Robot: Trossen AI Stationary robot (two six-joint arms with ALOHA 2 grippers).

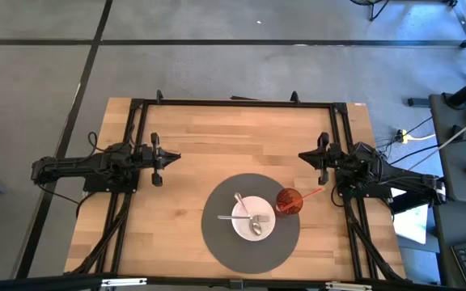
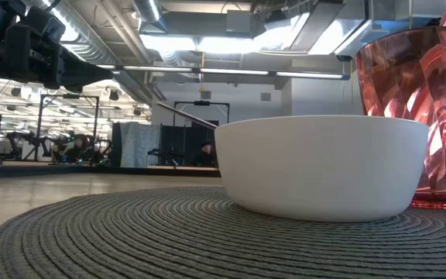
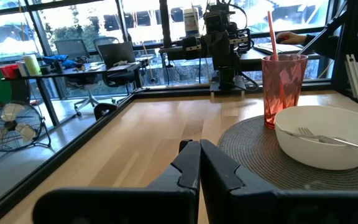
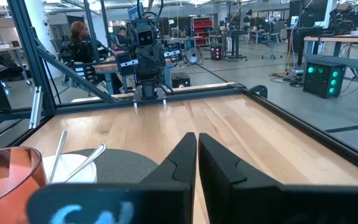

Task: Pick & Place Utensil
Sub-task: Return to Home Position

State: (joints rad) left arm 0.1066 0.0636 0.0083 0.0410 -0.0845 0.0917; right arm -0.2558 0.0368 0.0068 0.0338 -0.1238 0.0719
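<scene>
A white bowl (image 1: 253,219) sits on a round grey woven placemat (image 1: 221,242). A metal fork (image 1: 241,208) and a spoon (image 1: 256,227) lie in it, their handles leaning on the rim; the left wrist view shows the fork (image 3: 312,135). Beside the bowl stands a red faceted cup (image 1: 289,200) with a red straw (image 1: 311,194). My left gripper (image 1: 174,157) waits shut at the table's left; the left wrist view shows its fingers together (image 3: 199,155). My right gripper (image 1: 303,155) waits shut at the table's right, fingers together (image 4: 197,146).
A black metal frame (image 1: 241,103) runs along the table's far edge and sides. Bare wood lies between the two grippers and beyond the placemat. In the low view, the bowl (image 2: 320,164) and cup (image 2: 409,108) fill the near field. A person (image 4: 79,37) sits beyond the table.
</scene>
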